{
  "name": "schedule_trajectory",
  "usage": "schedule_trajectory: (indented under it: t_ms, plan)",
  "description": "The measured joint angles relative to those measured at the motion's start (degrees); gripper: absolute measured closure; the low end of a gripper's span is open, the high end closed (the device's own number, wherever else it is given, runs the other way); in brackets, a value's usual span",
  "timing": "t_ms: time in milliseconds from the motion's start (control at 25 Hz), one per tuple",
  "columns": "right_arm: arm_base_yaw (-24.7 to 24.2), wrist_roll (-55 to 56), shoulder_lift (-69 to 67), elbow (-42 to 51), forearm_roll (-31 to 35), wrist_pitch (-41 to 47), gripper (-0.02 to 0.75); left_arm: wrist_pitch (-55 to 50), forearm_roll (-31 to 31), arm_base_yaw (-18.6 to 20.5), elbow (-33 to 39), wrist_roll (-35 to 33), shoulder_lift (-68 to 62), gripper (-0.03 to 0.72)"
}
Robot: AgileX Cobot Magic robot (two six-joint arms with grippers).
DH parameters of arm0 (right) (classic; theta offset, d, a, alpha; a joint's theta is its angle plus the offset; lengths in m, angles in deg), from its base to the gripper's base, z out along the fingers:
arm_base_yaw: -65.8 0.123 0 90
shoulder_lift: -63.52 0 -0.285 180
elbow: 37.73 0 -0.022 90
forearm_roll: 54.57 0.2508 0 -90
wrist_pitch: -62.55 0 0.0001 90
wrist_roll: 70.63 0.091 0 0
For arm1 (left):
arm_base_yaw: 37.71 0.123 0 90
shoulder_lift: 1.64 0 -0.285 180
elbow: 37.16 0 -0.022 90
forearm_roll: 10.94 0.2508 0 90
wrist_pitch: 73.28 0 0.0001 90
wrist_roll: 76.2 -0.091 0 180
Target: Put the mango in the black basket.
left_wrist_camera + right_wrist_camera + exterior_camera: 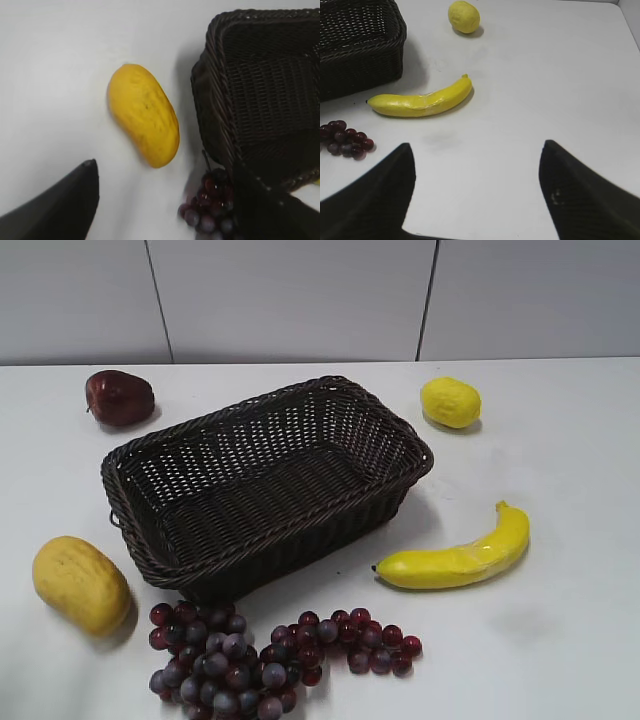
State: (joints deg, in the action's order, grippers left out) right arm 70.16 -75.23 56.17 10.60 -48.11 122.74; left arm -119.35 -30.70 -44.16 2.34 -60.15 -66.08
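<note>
Looks to me like lab or test bench, not home: bare white table (560, 640), plain grey panelled wall (300, 300) behind, fake-looking fruit laid out around one wicker basket (265, 480). I see no household clutter.

Mango (80, 583) golden yellow-orange, faintly speckled; basket (265, 485) dark brown-black open weave. Lemon (450, 402), banana (460, 555) bright yellow. Apple (119, 397) dark red, grapes (250, 655) purple-red, counter (560, 460) white.
</note>
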Motion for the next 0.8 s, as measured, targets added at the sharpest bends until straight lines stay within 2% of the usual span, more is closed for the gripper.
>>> schedule_trajectory:
  t_ms: [200, 440, 640, 800]
  plan:
    - [0.0, 0.0, 0.0, 0.0, 0.0, 0.0, 0.150, 3.5, -2.2, 0.0, 0.0, 6.6, -12.6, 0.059]
    - [0.0, 0.0, 0.0, 0.0, 0.0, 0.0, 0.150, 6.0, -6.0, -1.7, 0.0, 8.7, -23.1, 0.061]
    - [0.0, 0.0, 0.0, 0.0, 0.0, 0.0, 0.150, 12.1, -9.4, -3.3, 0.0, 10.1, -27.4, 0.061]
    - [0.0, 0.0, 0.0, 0.0, 0.0, 0.0, 0.150, 13.5, -9.8, -3.4, 0.0, 10.3, -31.3, 0.061]
